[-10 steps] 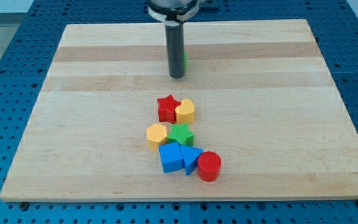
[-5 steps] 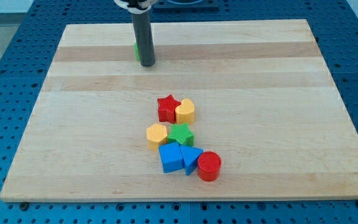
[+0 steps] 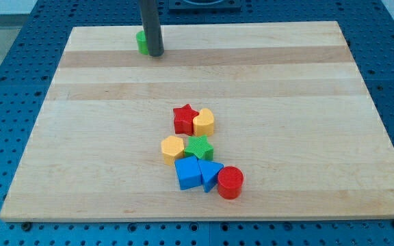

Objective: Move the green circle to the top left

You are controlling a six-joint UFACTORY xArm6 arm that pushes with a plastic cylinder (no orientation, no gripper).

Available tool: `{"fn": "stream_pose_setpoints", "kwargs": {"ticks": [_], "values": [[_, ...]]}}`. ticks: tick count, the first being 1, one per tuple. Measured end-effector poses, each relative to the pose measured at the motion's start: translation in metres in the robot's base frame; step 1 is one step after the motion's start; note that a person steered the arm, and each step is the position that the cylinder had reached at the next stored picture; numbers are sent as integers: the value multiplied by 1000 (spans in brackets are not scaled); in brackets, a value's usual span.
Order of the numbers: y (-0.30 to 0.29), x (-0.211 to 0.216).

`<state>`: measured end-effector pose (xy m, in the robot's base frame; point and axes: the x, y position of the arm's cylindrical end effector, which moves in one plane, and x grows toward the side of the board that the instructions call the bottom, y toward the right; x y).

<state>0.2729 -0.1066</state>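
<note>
The green circle (image 3: 141, 42) sits near the board's top edge, left of the middle, mostly hidden behind the dark rod. Only its left side shows. My tip (image 3: 156, 53) rests on the board just to the right of the green circle, touching or nearly touching it.
A cluster lies in the lower middle: a red star (image 3: 183, 118), a yellow heart (image 3: 204, 122), a yellow hexagon (image 3: 172, 148), a green star (image 3: 200, 147), a blue cube (image 3: 187, 172), a blue triangle (image 3: 211, 174) and a red cylinder (image 3: 230, 182). The wooden board (image 3: 306, 102) lies on a blue perforated table.
My tip has moved left and up the view, pushing the green circle with it from the top middle toward the top left. The cluster has not moved.
</note>
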Motion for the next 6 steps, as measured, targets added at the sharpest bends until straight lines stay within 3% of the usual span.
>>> {"fn": "stream_pose_setpoints", "kwargs": {"ticks": [2,6], "values": [[23,-24],[-81,-7]]}}
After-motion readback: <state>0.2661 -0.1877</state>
